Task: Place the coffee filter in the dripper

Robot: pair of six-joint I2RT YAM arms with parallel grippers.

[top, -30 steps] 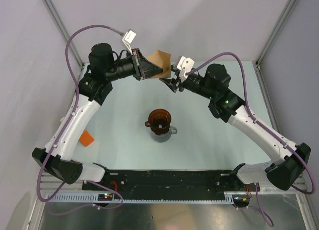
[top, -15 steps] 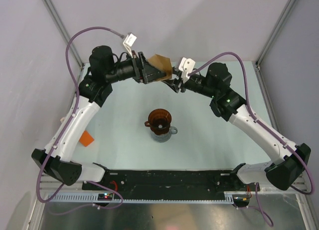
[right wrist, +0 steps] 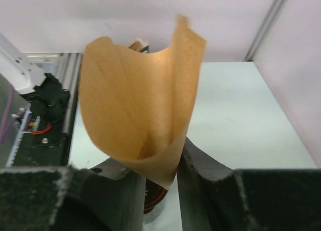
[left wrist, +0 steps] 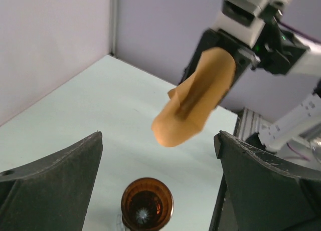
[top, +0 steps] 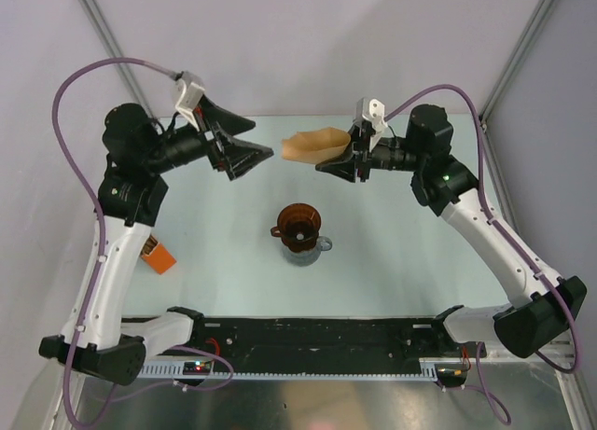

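R hand [top: 341,162] shut tight on open rim of coffee filter [top: 312,147]. Filter held aloft, mouth bulged open toward R hand. Rim pinch prob keeps cone shape for point-first drop.
L hand [top: 254,143] wide open, empty, faces filter's narrow end w/ gap between; looks ready to assist.
Dripper [top: 298,223] upright on jug [top: 320,247], mid surface [top: 401,253], nearer than filter, not under it. Filter not yet in.
Orange box [top: 160,258] at left.
Count: 2 hands, 1 filter, 1 dripper, 1 jug, 1 box.

The coffee filter [top: 312,146], tan paper curled open into a cone, is pinched at its open rim in the right end effector [top: 345,161]. The dripper [top: 298,224], reddish-brown, stands upright, well below that end effector.
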